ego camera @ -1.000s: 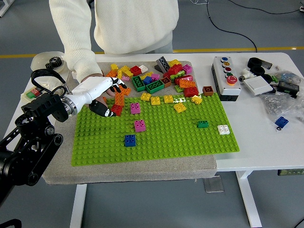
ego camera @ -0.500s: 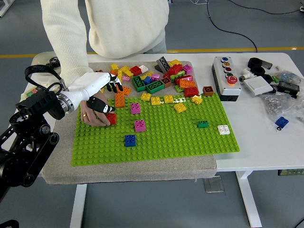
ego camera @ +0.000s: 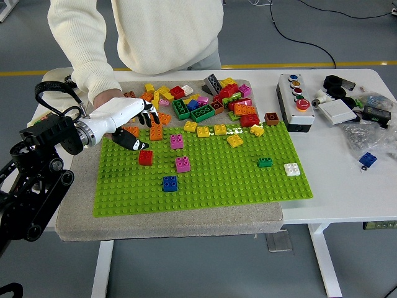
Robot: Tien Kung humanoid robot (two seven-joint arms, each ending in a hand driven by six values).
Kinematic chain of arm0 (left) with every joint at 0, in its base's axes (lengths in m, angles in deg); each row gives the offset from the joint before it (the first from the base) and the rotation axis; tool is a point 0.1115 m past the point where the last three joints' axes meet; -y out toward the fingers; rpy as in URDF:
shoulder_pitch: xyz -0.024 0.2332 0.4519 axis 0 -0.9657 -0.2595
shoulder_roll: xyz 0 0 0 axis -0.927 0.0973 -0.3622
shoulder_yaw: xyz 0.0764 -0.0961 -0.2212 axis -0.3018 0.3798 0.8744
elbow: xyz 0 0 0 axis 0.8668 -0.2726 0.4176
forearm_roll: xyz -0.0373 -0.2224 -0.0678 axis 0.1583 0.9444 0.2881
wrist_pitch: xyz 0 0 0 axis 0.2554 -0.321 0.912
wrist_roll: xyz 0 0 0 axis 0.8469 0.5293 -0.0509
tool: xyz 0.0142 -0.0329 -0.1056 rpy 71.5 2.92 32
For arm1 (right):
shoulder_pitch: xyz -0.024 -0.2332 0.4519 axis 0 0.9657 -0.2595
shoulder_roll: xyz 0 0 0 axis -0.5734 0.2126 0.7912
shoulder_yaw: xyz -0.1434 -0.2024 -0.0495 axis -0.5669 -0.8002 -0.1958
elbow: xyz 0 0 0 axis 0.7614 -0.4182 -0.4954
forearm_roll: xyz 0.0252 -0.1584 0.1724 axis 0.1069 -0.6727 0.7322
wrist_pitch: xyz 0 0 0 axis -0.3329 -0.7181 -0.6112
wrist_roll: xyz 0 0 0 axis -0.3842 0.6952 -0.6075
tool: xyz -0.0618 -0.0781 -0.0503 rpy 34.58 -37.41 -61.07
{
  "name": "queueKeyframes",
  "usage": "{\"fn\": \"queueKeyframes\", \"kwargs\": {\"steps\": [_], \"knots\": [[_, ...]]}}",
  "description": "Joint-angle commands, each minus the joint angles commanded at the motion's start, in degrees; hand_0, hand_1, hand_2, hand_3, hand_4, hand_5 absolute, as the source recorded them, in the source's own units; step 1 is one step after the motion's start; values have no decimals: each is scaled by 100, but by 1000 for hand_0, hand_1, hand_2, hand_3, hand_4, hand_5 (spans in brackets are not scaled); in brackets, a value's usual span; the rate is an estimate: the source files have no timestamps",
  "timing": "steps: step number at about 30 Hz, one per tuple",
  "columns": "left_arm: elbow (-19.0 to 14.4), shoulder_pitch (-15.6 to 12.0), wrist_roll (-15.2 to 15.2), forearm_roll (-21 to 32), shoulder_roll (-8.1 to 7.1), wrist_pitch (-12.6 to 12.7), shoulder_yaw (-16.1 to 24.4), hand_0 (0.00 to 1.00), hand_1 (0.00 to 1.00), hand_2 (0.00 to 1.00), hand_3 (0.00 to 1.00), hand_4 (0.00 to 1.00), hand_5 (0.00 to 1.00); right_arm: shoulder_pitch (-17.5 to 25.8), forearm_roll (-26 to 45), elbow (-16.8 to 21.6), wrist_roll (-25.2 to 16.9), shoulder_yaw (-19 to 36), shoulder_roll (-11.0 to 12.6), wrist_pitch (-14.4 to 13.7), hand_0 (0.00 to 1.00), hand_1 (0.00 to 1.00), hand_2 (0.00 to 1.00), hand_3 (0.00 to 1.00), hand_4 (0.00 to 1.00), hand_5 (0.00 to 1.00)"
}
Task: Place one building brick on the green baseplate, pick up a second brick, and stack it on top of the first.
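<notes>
Bright, even light from overhead fills the room. Soft, short shadows sit under the bricks, and a sheen of glare lies along the green baseplate (ego camera: pixel 205 171) near its top edge. Everything looks sharp, without blur.

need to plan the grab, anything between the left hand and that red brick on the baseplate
Nothing visible blocks it. The left hand hovers just up and left of the red brick, with only bare green baseplate studs between. The person's hand is behind the robot's hand, not in the path.
</notes>
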Motion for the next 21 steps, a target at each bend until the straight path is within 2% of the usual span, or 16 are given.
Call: {"fn": "queueKeyframes", "kwargs": {"steps": [2,3,7,8,9,21], "knots": [[73,47,5,0,25,-114,-23,669,579,514,618,911,2,-4,-4,0,1,-4,1,3,742,645,715,608,830,403],[142,83,14,0,53,-190,-36,683,609,546,694,945,2,-10,-5,0,0,-12,1,5,743,645,715,608,830,403],[338,166,53,0,151,-380,-54,683,609,546,694,945,2,-23,-3,0,-4,-43,-1,14,743,645,715,608,830,403],[375,176,62,0,176,-393,-48,683,609,546,694,945,2,-23,-1,0,-4,-51,-2,15,743,645,715,608,830,403],[388,180,64,0,184,-398,-45,705,625,568,739,967,2,-23,0,0,-4,-54,-2,15,742,645,715,609,830,403],[868,326,39,0,334,-523,103,719,643,582,746,978,2,-24,-46,0,-5,-81,10,29,742,645,715,608,830,403]]}}
